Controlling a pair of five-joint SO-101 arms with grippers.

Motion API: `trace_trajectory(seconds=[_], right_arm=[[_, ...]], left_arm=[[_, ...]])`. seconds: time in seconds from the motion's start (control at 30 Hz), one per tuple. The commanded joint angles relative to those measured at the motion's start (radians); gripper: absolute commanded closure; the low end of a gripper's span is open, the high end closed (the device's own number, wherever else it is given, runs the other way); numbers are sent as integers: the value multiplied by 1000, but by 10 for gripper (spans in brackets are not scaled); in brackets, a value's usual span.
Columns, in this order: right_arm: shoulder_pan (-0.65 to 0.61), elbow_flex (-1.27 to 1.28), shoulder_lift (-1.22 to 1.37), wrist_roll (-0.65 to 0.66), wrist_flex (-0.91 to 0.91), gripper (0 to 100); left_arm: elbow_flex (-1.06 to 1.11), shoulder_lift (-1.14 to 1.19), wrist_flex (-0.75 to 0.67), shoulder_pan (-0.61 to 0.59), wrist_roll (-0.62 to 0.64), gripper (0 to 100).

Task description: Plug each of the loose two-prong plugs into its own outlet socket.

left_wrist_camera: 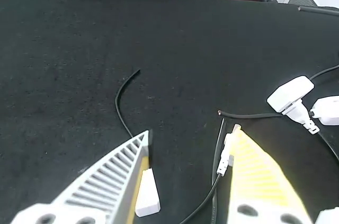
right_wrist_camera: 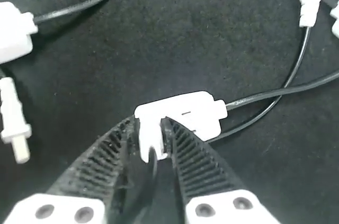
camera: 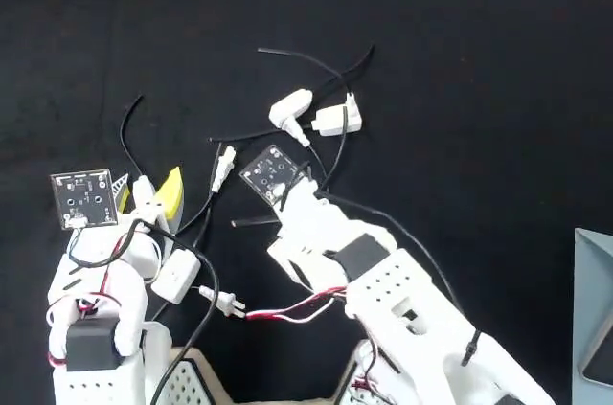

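White plug (right_wrist_camera: 185, 113) pinched at narrow end by right gripper (right_wrist_camera: 150, 127), mid-counter (camera: 498, 89), cord trailing. Other loose plugs (camera: 224, 168) lie scattered but some others look seated, so task appears well under way. Left gripper (left_wrist_camera: 190, 131) spread, holding nothing, front-left.
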Motion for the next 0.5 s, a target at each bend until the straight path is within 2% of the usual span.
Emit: trace_trajectory(seconds=[0.0,0.47], right_arm=[[41,-76,2,9,72,983],[61,-104,-4,11,71,986]], left_arm=[[-13,-5,-28,-7,-2,755],[-13,-5,-28,-7,-2,755]])
